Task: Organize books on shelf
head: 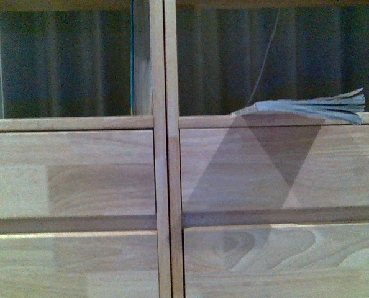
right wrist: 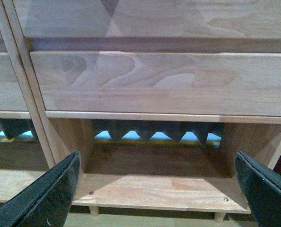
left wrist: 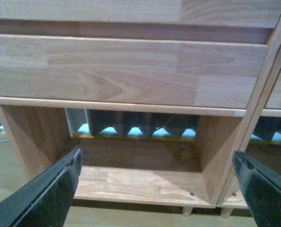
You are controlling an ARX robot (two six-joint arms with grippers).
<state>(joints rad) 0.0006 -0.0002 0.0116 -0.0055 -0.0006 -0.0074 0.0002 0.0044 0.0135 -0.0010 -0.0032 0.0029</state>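
Observation:
One thin floppy book (head: pixel 309 108) lies flat in the right-hand open compartment of the light-wood shelf (head: pixel 159 155), its pages fanning toward the right. Neither arm shows in the front view. My left gripper (left wrist: pixel 157 187) is open, with nothing between its black fingers (left wrist: pixel 50 194), and faces the shelf's (left wrist: pixel 131 71) bare bottom-left compartment. My right gripper (right wrist: pixel 157 187) is also open and holds nothing; its black fingers (right wrist: pixel 263 189) frame the bottom-right compartment of the shelf (right wrist: pixel 159 80). The book is out of both wrist views.
A central vertical divider (head: pixel 164 81) splits the shelf; two rows of plain drawer fronts (head: pixel 72 174) lie below the open compartments. A dark curtain (head: pixel 66 62) hangs behind the open back. A thin cord (head: pixel 265 62) hangs above the book. Short peg feet (right wrist: pixel 94 210) raise the shelf off the floor.

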